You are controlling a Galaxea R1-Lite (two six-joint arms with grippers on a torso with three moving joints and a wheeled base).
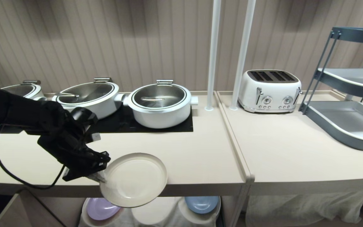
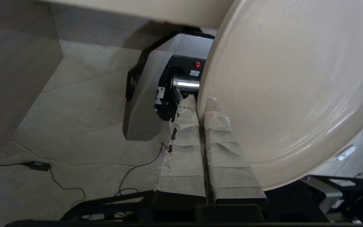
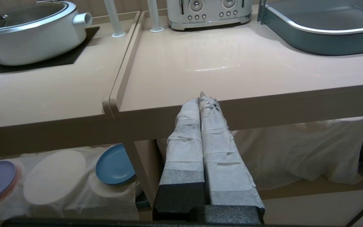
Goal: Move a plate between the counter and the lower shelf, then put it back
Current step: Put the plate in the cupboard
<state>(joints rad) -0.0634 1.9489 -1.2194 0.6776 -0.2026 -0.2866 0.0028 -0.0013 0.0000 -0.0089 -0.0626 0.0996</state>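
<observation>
Nearest the robot, the right gripper (image 3: 203, 97) is hanging parked in front of the counter's front edge with its taped fingers pressed together on nothing. Below it, the lower shelf (image 1: 55, 205) is showing a lilac plate (image 1: 101, 208) and a blue plate (image 1: 202, 204) resting on white cloth (image 3: 83, 192) over round mounds, with a bare mound (image 3: 54, 176) sitting between them.

Just beyond, the left gripper (image 1: 101, 176) is pinching the cream plate (image 1: 134, 179) by its rim, the jaws clamped tight on the edge. The plate is hanging in the air, tilted, overlapping the front edge of the counter (image 1: 200, 157) and resting on neither surface.

Judging from this, the plate is travelling between the two levels; the bare mound suggests it belongs there, but which leg of the trip this is cannot be told. At least one placement, a release and a clear withdrawal are remaining.

Farther back, three lidded white pots, the nearest one (image 1: 161, 104) to the right, are sitting on the black hob panel (image 1: 121, 123), with a white toaster (image 1: 269, 91) and a grey-blue tray rack (image 1: 345, 123) standing beyond the dividing ridge.
</observation>
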